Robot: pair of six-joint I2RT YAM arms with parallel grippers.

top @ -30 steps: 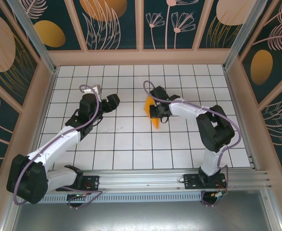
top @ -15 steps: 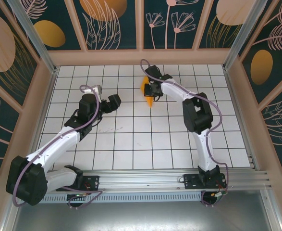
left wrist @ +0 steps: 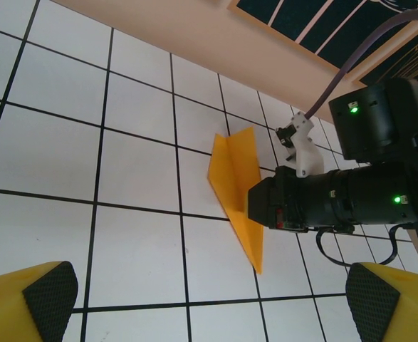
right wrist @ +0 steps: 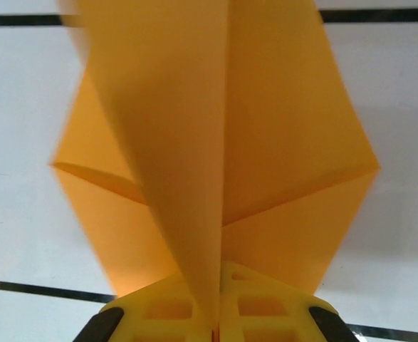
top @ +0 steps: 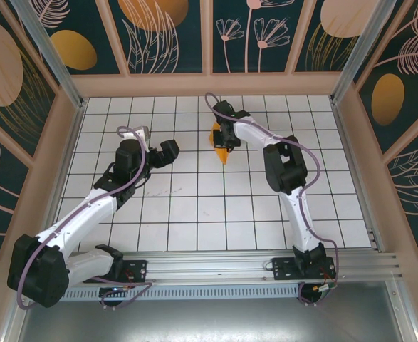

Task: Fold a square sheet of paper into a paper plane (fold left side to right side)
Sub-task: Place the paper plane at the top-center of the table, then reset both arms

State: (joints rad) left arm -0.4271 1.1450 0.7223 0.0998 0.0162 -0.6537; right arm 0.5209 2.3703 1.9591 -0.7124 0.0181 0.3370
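1. We find the narrow, pointed, orange-yellow paper plane (top: 223,149) at the far middle of the white grid-tiled bench (top: 194,214), its tip toward the near edge.
2. The right gripper (top: 221,134) reaches in from the plane's right, and the centre fold sits clamped between its jaws.
3. The left gripper (top: 167,151) is left of the plane, well apart from it, jaws spread.

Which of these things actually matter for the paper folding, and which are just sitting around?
In the job:
paper plane
right pincer, clamping it
left pincer, open, apart

Just around:
white tiled table
flowered wall panels
orange oval decorations
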